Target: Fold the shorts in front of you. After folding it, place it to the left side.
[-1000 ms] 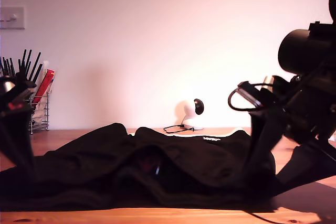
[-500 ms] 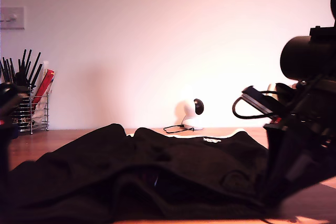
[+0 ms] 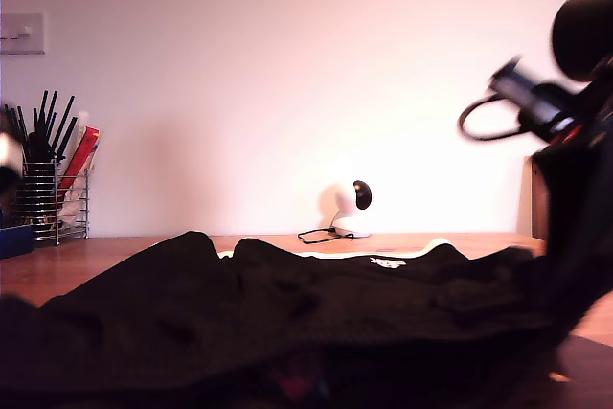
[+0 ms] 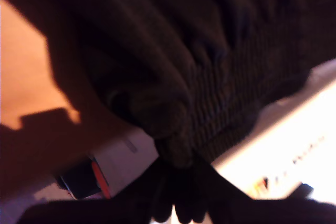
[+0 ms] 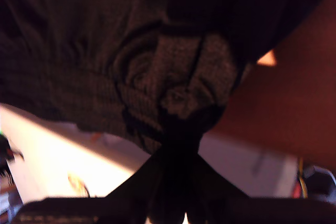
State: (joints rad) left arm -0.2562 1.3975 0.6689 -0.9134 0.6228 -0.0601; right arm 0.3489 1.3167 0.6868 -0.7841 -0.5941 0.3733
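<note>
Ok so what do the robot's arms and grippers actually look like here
Mostly black. In the exterior view, an arm on that view's right is bulky and dark, topped by a rounded black housing, with a looped black cable and a small red mark. My first gripper and my second gripper have plain black fingers.

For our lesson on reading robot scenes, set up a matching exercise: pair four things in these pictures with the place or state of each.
Things:
1. shorts
2. wire basket
3. small white camera
4. my second gripper

Places or states:
a. far edge of the table, by the wall
b. shut on bunched black fabric
c. at the exterior view's left, holding black sticks
d. spread across the table

Pairs: 1-d, 2-c, 3-a, 4-b
</note>
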